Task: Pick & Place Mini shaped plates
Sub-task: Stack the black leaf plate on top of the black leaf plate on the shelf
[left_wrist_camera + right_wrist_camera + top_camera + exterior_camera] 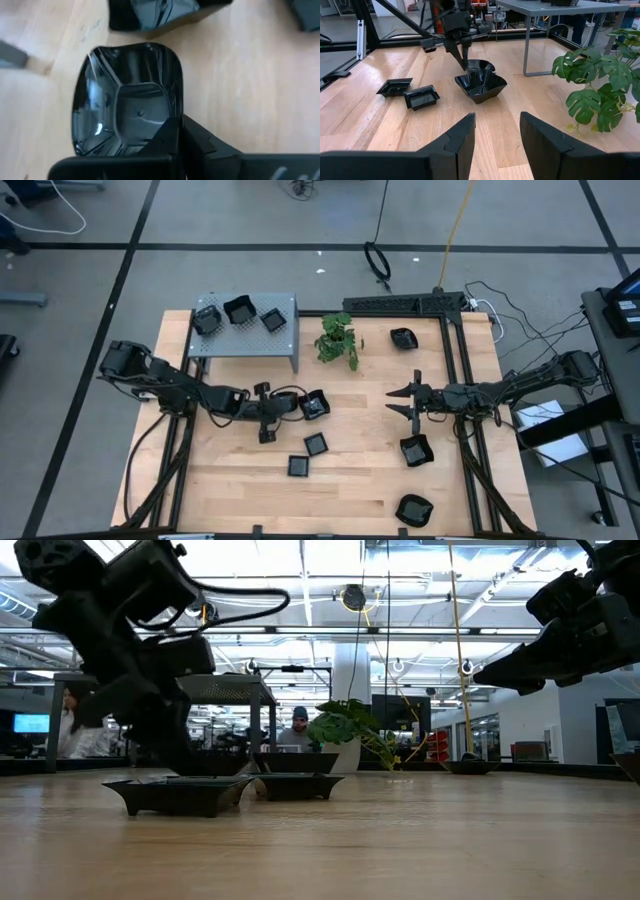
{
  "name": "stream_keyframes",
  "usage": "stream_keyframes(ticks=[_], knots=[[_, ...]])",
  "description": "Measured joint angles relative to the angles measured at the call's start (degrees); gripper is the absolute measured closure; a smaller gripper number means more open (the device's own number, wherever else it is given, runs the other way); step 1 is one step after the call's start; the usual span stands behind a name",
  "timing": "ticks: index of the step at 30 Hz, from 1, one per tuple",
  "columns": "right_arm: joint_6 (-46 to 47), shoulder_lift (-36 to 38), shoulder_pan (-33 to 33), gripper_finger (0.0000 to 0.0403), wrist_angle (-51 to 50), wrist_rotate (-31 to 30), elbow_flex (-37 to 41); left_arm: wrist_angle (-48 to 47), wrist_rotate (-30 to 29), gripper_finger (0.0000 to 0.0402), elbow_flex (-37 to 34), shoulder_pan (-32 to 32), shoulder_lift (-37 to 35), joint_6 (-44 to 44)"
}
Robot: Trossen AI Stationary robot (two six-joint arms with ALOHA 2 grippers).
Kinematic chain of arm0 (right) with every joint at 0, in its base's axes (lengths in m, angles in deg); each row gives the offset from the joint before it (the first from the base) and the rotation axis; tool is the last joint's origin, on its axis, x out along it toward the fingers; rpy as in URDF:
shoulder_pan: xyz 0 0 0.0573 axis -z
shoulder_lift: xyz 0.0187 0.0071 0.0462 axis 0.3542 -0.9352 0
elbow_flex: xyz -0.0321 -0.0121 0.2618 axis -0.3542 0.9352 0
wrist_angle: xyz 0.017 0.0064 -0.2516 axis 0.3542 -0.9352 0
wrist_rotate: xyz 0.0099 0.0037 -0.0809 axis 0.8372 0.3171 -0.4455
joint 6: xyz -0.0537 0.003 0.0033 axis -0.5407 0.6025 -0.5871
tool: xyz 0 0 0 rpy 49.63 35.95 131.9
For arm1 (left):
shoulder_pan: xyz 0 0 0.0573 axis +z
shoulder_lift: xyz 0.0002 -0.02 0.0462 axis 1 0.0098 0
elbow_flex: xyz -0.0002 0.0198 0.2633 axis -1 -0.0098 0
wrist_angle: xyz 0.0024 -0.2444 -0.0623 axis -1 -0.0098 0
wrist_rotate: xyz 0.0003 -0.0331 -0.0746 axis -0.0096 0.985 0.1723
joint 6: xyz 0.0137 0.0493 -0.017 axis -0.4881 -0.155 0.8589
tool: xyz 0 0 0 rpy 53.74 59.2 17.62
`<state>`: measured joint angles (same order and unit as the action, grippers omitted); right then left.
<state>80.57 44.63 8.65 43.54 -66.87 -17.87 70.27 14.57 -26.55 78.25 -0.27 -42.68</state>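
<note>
Pinched on the rim of a glossy black square mini plate [125,105], the left gripper [300,406] sits low on the wooden table [360,470]. Two more small black plates [316,444] lie just beside it; right gripper [405,402] hovers spread, well apart.

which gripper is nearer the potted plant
Right. The right gripper hovers open just to the plant's right and slightly nearer the front edge. The left gripper is lower left of it, shut on a black plate.

Two matte-black jointed arms [190,390] trail black cables, with angular wedge-shaped fingers [455,142].
</note>
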Motion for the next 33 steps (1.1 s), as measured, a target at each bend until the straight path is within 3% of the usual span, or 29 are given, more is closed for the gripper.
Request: stream_keyframes(ticks=[7, 12, 18, 25, 33], knots=[[0.0, 0.0, 0.0, 0.0257, 0.0, 0.0, 0.0, -6.5, -0.5, 0.0394, 5.4, -1.4, -1.8, 0.9], [0.0, 0.0, 0.0, 0.0257, 0.0, 0.0, 0.0, -15.9, -5.3, 0.0393, 11.3, -2.1, -4.2, 2.4], [0.0, 0.0, 0.0, 0.0258, 0.0, 0.0, 0.0, -18.5, -10.4, 0.0397, 17.6, -2.5, -6.7, 1.3], [0.0, 0.0, 0.0, 0.0259, -0.1, 0.0, 0.0, -23.4, -23.5, 0.0394, 22.9, -1.5, -9.7, -0.6], [0.0, -0.1, 0.0, 0.0258, 0.0, 0.0, 0.0, -30.9, -33.1, 0.0386, 26.7, 4.6, -15.7, -0.3]])
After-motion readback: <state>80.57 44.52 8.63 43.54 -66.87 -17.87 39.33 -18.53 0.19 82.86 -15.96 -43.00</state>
